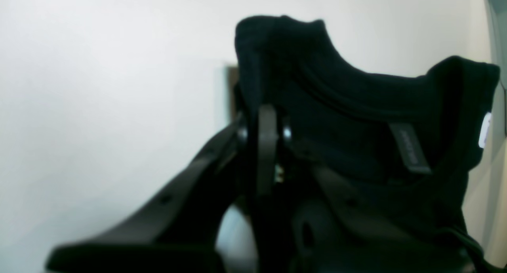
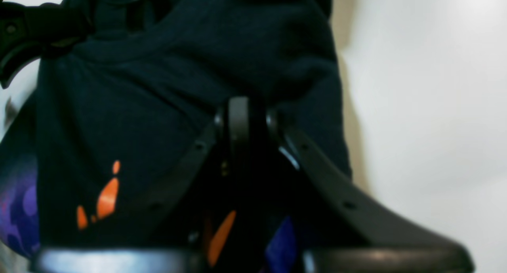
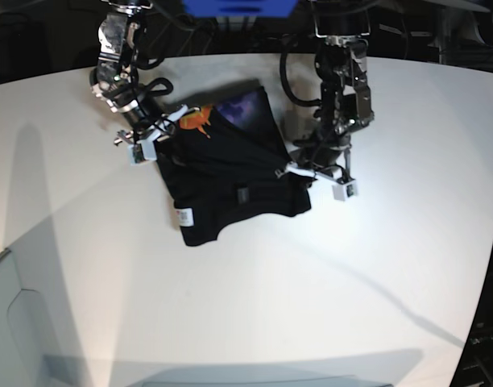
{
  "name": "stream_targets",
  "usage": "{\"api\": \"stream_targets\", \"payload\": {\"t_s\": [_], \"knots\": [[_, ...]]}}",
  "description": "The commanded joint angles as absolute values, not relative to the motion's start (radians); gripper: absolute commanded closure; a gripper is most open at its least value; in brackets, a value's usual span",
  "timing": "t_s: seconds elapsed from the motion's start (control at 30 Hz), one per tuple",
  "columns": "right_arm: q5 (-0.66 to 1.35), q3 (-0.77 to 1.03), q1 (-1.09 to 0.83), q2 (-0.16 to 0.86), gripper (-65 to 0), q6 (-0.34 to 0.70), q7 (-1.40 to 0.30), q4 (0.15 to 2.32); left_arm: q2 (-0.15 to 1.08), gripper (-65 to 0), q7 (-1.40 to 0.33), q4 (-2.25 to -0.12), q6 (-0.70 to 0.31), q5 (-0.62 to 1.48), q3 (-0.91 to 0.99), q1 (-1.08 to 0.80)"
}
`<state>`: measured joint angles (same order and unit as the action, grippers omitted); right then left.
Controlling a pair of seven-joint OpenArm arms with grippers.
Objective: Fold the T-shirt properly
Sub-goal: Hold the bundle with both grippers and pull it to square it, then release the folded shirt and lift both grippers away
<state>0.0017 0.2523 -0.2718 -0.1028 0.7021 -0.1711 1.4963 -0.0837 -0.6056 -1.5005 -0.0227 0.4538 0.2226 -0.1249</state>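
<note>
White and curved at its far edge, the surface [image 3: 254, 306] carries a single garment under strong light, with dark surroundings behind it. T-shirt [image 3: 230, 181]: black fabric, bunched into an irregular heap slightly left of the surface's centre in the base view, its lower edge lying on the surface and its upper part drawn taut between the two arms. A purple printed patch shows at the heap's far edge, with an orange mark beside it near the right arm; a small white label [image 3: 183, 216] sits at the near-left corner, and a darker tab lies near the middle of the cloth. In the right wrist view the same print appears as orange flecks and purple areas on dark folds. In the left wrist view the ribbed neckline stands up in a curve, with a dark woven tag inside the collar. Right gripper [image 3: 147, 142]: fingers clenched on the T-shirt's edge at the left of the base view. Left gripper [image 3: 311, 172]: fingers pinched together on a fold of the T-shirt at its right side, cloth rising above them in the wrist view.
</note>
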Motion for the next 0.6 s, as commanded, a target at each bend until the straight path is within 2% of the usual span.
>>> {"api": "stream_targets", "payload": {"t_s": [0.0, 0.27, 0.4, 0.57], "knots": [[-0.042, 0.257, -0.278, -0.104, -4.1, 0.698, -0.236, 1.492, -0.076, -4.9, -0.582, -1.518, 0.008, 0.452, 0.232, -0.122], [-0.041, 0.255, -0.277, -0.104, -4.1, 0.698, -0.234, 1.514, -0.068, -27.6, -0.584, -1.524, 0.018, 0.628, 0.232, -0.145], [-0.039, 0.254, -0.285, -0.108, -4.1, 0.698, -0.234, 1.595, -0.068, -32.4, -0.584, -1.57, 0.013, 0.641, 0.231, -0.159], [-0.039, 0.259, -0.288, -0.125, -4.1, 0.698, -0.237, 1.718, -0.068, -32.7, -0.582, -1.707, 0.015, 0.641, 0.24, -0.209]]}}
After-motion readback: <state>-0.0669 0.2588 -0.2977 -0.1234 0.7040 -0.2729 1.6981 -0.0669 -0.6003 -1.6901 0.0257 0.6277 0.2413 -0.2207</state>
